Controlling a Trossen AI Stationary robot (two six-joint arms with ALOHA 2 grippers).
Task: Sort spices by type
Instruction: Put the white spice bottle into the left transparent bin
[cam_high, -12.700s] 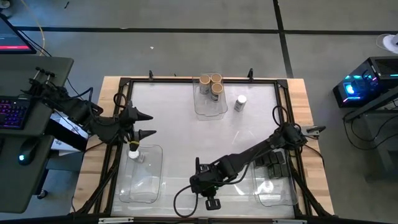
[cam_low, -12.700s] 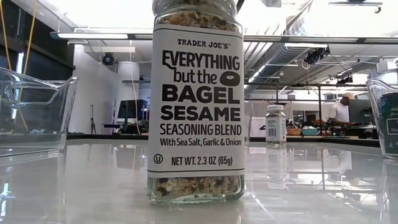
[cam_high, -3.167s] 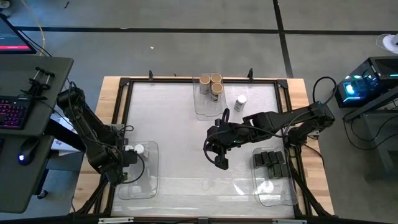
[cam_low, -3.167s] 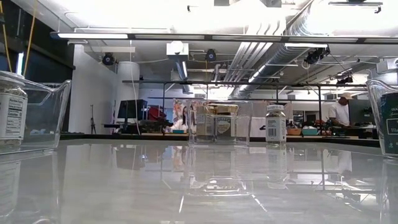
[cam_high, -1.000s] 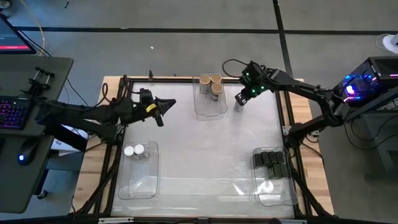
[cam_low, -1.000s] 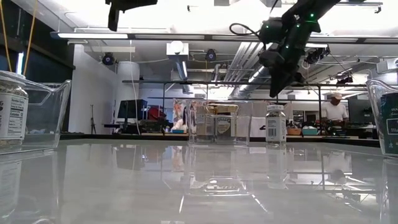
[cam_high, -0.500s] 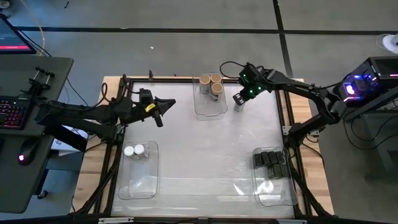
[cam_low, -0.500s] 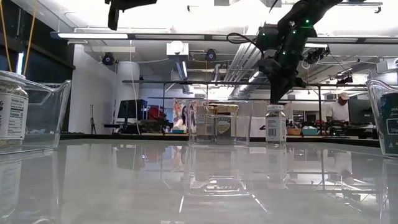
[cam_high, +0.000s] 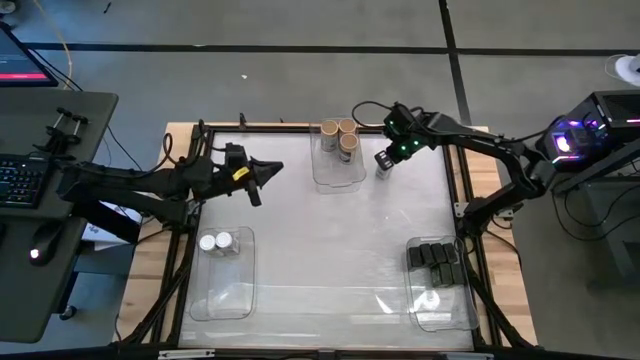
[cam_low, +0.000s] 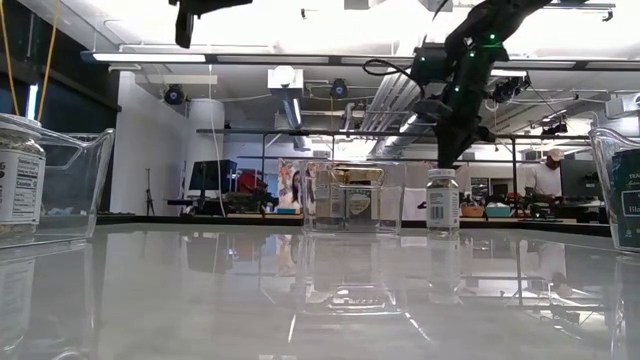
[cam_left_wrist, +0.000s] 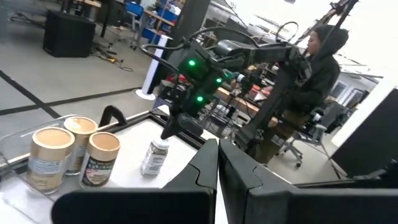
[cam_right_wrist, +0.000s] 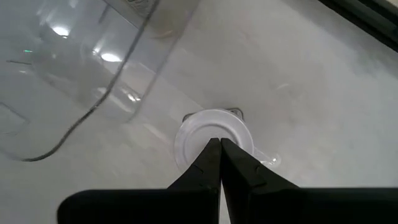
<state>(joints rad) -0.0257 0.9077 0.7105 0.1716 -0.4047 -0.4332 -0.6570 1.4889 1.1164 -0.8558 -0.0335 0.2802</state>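
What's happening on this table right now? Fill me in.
The robot is sorting spice containers into clear bins. The right gripper, fingers shut, hangs just above the lone white-lidded jar standing beside the bin of tan-lidded jars. The left gripper, also shut, waits over the table's left side. Two white-lidded jars and the black boxes already sit in their bins.

Desk (cam_high: 330, 240) top is glossy white, mirror-like in the low view, with a bare wood rim (cam_high: 505, 240). Bins (cam_high: 222, 290) are clear shiny plastic. The lone jar (cam_low: 442, 200) looks like clear glass with a paper label and a smooth white lid (cam_right_wrist: 213, 138).
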